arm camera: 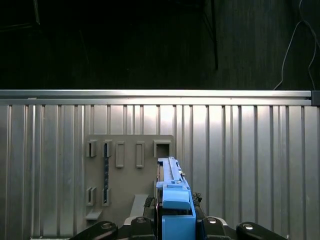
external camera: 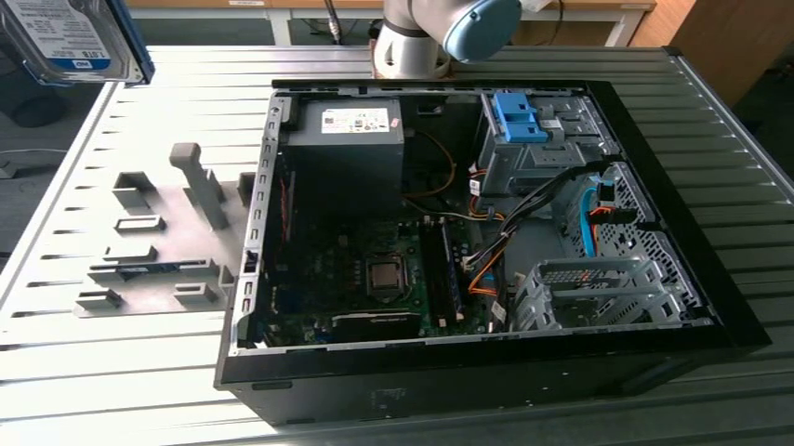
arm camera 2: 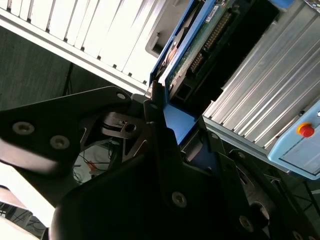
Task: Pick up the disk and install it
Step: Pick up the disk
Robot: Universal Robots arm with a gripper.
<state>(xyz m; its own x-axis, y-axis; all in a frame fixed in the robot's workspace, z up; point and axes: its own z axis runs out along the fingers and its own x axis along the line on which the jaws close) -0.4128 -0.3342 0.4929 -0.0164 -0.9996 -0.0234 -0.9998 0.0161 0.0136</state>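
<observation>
The disk (external camera: 69, 42) hangs high in the air at the exterior view's upper left, above the table's far corner. Its white and light-blue label faces the camera, inside a blue frame. In the first wrist view the disk (arm camera: 172, 192) is seen edge-on, blue carrier uppermost, well above the grey holder plate (arm camera: 130, 170). My gripper (arm camera: 175, 212) is shut on the disk, with a black finger pressed against each flat side. The second wrist view shows the disk's green circuit board (arm camera 2: 200, 45) and blue frame sticking out past the gripper (arm camera 2: 160, 107).
The open black computer case (external camera: 694, 279) lies on the ribbed metal table. It holds a blue latch bracket (external camera: 519, 116) on its grey bay and a grey drive cage (external camera: 596, 293). The slotted holder plate (external camera: 149, 269) lies to the exterior view's left of the case. The arm's base (external camera: 429, 32) stands behind the case.
</observation>
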